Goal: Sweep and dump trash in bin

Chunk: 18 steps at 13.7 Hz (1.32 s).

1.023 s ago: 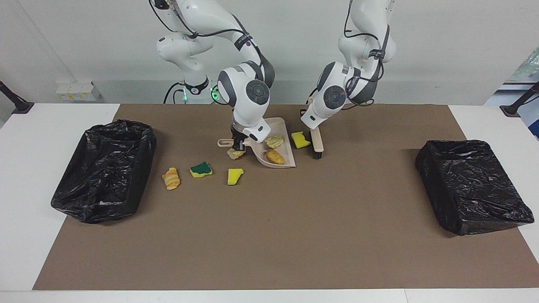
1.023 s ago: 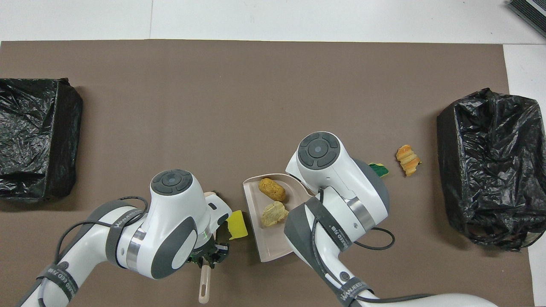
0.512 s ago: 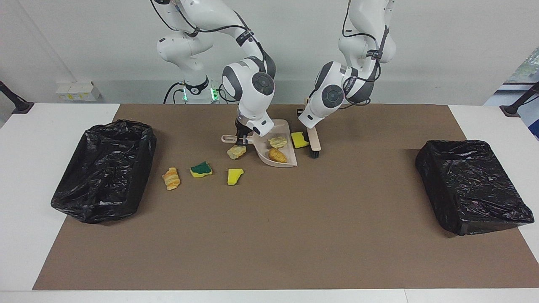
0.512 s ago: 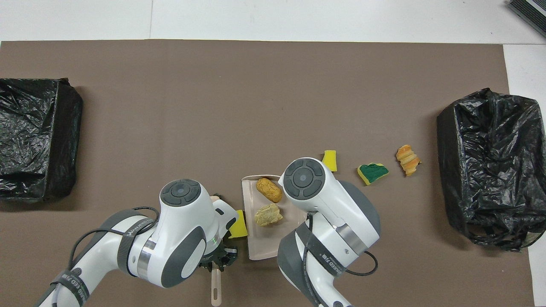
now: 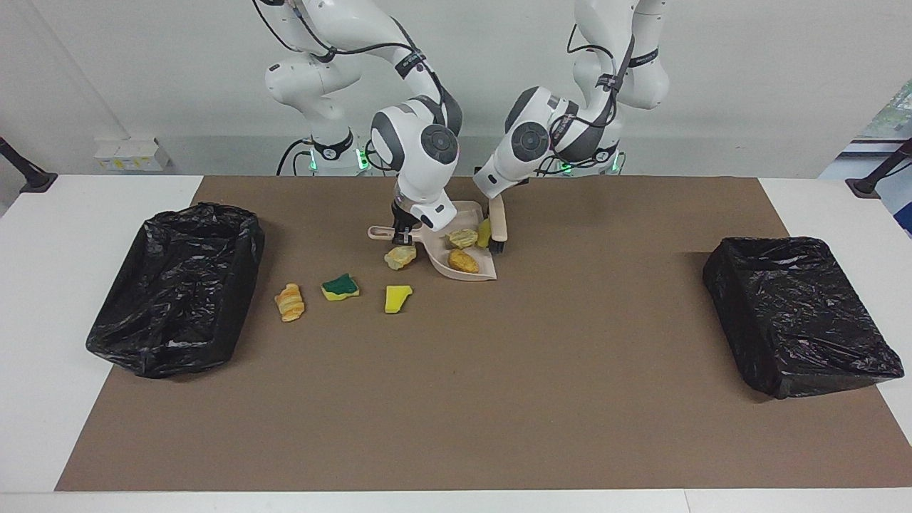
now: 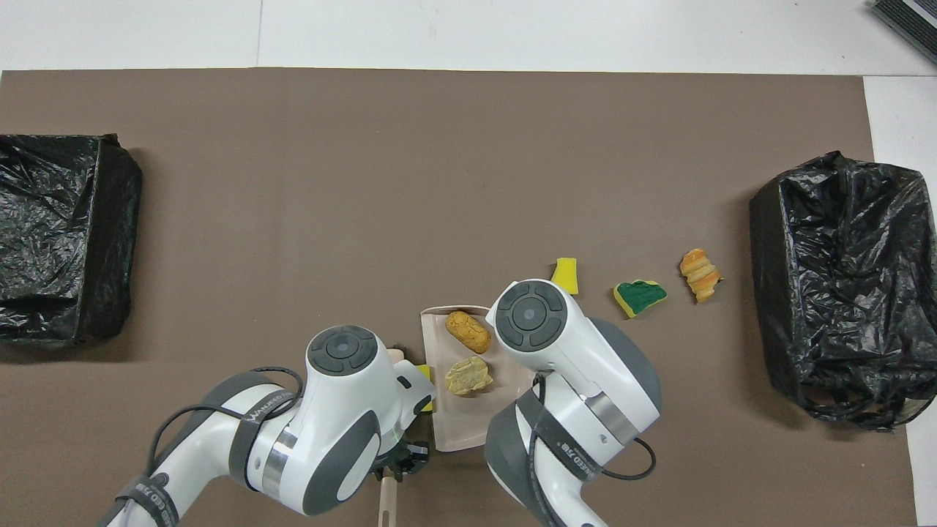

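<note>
My right gripper (image 5: 401, 233) is shut on the handle of the beige dustpan (image 5: 479, 273), which rests on the brown mat. A tan lump (image 5: 463, 237) and an orange bread bit (image 5: 463, 261) lie in the dustpan (image 6: 455, 428). My left gripper (image 5: 496, 206) is shut on the beige brush (image 5: 498, 226), whose black bristles press a yellow sponge chunk (image 5: 484, 233) against the pan's open edge. Outside the pan lie a tan lump (image 5: 400, 257), a yellow chunk (image 5: 397, 298), a green-and-yellow sponge (image 5: 340, 286) and a croissant-like bit (image 5: 289, 301).
A black-bagged bin (image 5: 178, 285) stands at the right arm's end of the table, close to the croissant-like bit. A second black-bagged bin (image 5: 798, 313) stands at the left arm's end. The brown mat (image 5: 499, 399) covers the table's middle.
My left gripper has swept the brush toward the dustpan and pushed the yellow sponge chunk up to the pan's edge. The dustpan has shifted slightly toward the right arm's end.
</note>
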Each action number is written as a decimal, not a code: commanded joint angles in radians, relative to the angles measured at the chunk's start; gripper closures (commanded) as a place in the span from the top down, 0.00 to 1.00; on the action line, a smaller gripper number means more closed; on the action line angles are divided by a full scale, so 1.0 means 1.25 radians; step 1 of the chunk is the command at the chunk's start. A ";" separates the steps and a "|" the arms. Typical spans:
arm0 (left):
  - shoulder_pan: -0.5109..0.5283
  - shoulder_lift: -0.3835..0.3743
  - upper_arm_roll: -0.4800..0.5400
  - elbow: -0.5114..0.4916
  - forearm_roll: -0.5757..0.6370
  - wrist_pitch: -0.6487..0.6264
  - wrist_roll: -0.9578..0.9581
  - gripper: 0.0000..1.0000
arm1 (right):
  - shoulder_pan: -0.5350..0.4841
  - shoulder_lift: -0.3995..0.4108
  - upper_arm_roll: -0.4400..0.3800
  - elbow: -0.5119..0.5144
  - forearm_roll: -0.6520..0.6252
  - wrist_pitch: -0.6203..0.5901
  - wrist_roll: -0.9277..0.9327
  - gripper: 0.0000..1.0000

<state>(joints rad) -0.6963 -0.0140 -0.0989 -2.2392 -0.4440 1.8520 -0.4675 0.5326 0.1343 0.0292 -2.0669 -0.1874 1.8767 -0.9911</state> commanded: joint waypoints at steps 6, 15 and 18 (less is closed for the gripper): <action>-0.014 -0.056 0.005 0.089 -0.012 -0.070 -0.063 0.00 | -0.055 -0.045 0.007 -0.048 -0.012 0.066 -0.037 0.00; -0.066 -0.131 -0.020 -0.004 0.001 -0.061 -0.347 0.00 | -0.115 -0.061 0.005 0.021 0.058 0.085 -0.061 0.00; -0.125 -0.121 -0.020 -0.059 -0.001 -0.008 -0.390 0.00 | -0.142 -0.061 0.004 0.054 0.079 0.073 -0.098 0.00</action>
<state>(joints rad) -0.7980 -0.1542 -0.1338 -2.2564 -0.4458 1.7884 -0.9092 0.3858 0.0661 0.0282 -2.0273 -0.1265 1.9858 -1.0540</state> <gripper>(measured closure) 0.731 0.670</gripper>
